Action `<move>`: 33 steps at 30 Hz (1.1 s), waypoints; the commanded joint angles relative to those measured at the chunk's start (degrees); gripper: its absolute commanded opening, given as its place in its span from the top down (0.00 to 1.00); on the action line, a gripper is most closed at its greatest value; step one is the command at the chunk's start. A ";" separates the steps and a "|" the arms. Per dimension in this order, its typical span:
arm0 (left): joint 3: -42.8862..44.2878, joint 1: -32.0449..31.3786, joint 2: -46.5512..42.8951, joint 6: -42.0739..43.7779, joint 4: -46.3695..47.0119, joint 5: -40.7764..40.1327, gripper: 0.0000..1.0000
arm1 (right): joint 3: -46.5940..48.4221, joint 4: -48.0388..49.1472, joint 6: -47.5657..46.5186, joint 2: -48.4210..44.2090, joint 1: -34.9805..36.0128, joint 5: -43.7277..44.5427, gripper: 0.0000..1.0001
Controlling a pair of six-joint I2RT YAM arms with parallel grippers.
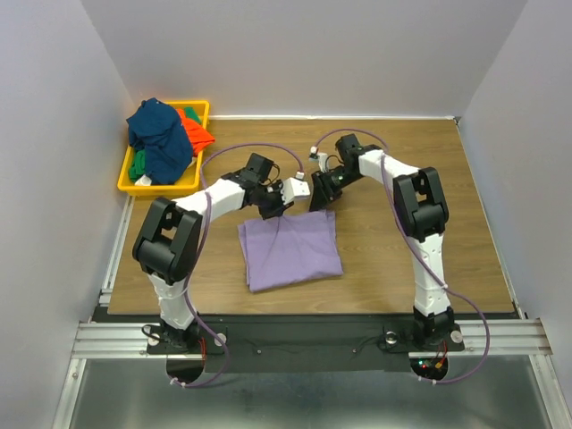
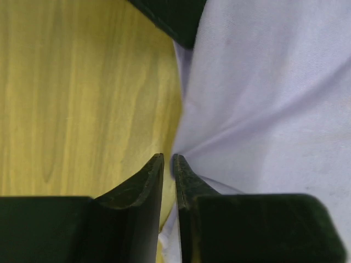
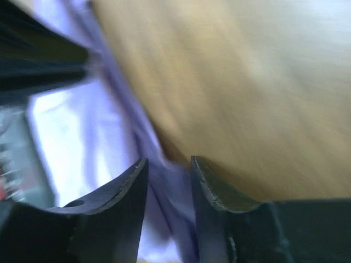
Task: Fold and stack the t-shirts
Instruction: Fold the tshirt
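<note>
We see a wooden worktop (image 1: 402,259) from above. A lavender t-shirt (image 1: 290,252) lies at its middle, folded into a rough rectangle, probably ready for another fold. At the far left, a yellow bin (image 1: 130,186) holds a navy t-shirt (image 1: 161,138), an orange-red t-shirt (image 1: 195,130) and a green t-shirt (image 1: 137,167), all heaped and not yet folded. Both arms meet at the lavender shirt's far edge. The left end effector (image 2: 169,160) is slightly open at the edge of that cloth, and creases radiate from it. The right end effector (image 3: 169,161) has cloth between 2 slightly parted fingers, but the blur means we cannot tell whether it grips.
</note>
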 commanded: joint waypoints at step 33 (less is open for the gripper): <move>-7.07 14.53 -8.86 -7.95 -9.44 7.08 0.54 | -5.21 -4.37 -3.18 -10.45 -1.93 3.26 0.49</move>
